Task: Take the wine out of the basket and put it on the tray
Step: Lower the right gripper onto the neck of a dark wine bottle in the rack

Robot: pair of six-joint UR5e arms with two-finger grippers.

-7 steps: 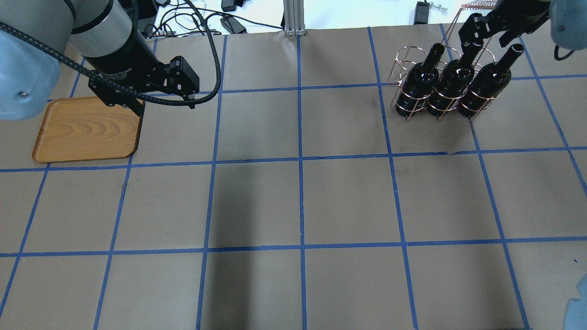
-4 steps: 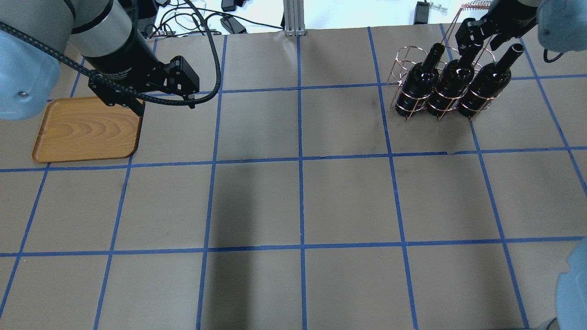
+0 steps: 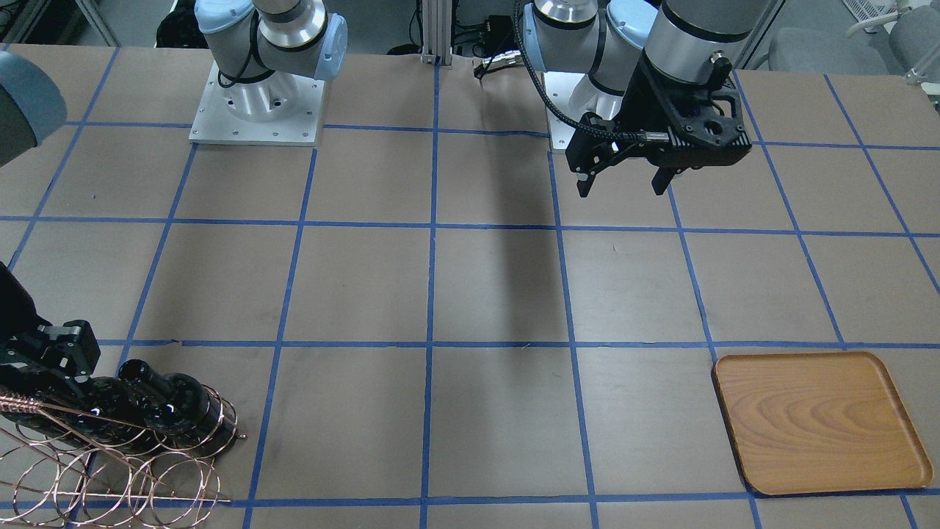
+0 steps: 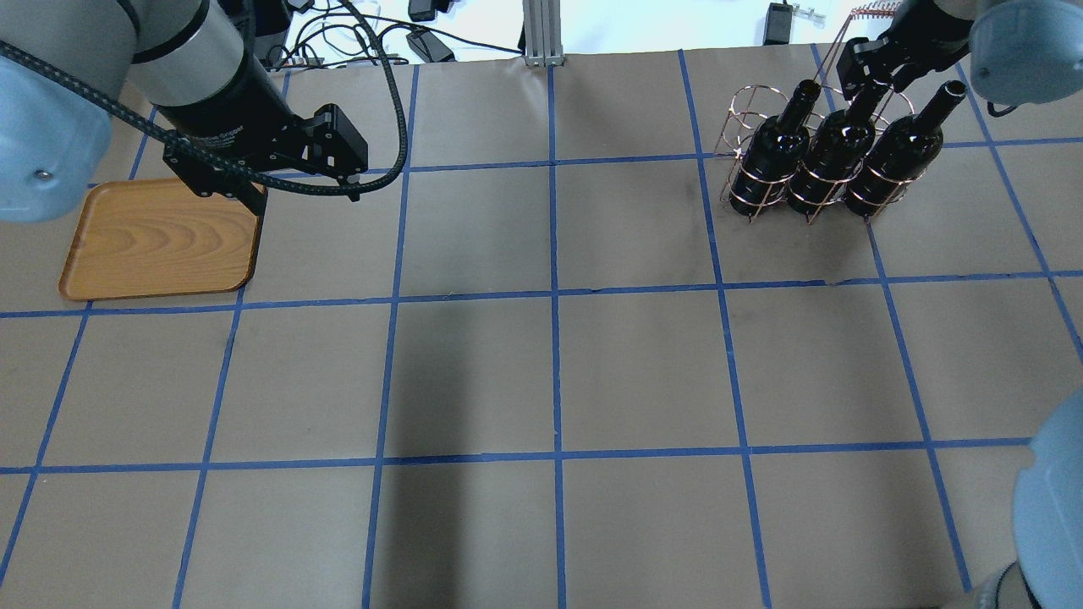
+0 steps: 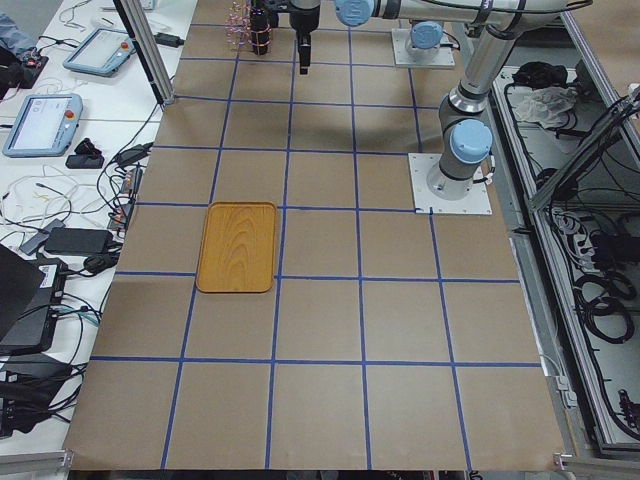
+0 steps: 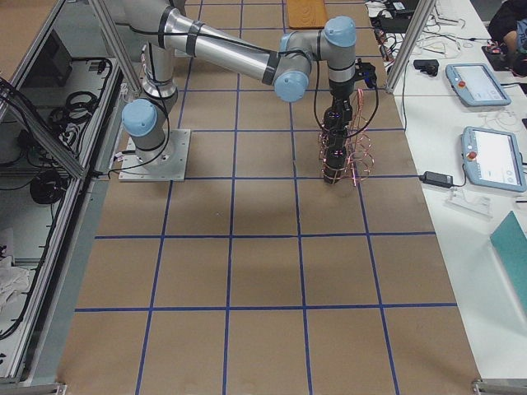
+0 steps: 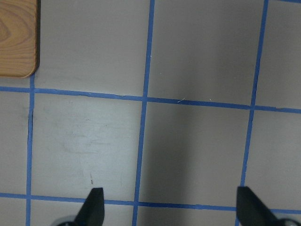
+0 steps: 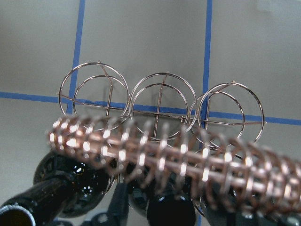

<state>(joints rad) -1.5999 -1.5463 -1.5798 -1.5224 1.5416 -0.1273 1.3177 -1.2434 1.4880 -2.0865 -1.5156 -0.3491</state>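
well, the closing right tool [image 4: 873, 80] straddles the middle wine bottle [image 4: 822, 169]; lifting could snag the basket [image 8: 162, 153] by its coiled handle, tipping everything.

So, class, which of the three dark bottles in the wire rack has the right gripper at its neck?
The middle bottle: the right gripper covers its neck, while the neighbour nearer the tray and the far neighbour have bare necks.

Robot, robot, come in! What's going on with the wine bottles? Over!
Left gripper open, hovering near tray. Right gripper closing, astride middle wine bottle neck. All three in wire basket. Basket's coiled handle crowds that gripper.
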